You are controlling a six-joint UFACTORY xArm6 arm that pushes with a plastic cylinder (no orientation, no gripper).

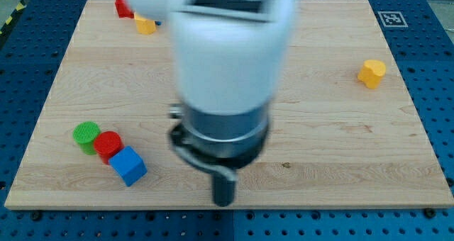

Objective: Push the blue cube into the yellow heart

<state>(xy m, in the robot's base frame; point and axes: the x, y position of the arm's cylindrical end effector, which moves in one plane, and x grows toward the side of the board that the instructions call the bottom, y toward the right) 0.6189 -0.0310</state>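
Rod first: my tip (224,202) sits at the view's bottom edge of the wooden board (319,149), just below the middle, with my wide white and grey body looming over it and covering the board's centre up to the view's top. I carry no jaws or grasping parts, only this bare rod, and it touches no block at this moment; nothing is held or pressed.

Out to the view's left of my tip, well apart from it, lies the blue cube (128,166), turned so one corner faces the view's bottom. It sits near the board's lower left corner. Touching it on its upper left side is the red cylinder (108,144), and just beyond that, touching or nearly so, is the green cylinder (86,135). The three form a short diagonal row climbing toward the view's left.

Farther off, at the view's right and above my tip's level, the yellow heart (372,73) stands alone near the board's right edge, well apart from the blue cube, with my body between the two.

Farthest away, at the view's upper left, a small yellow block (145,24) lies just beside a red block (124,7); their shapes are hard to make out, and my body partly hides that area.
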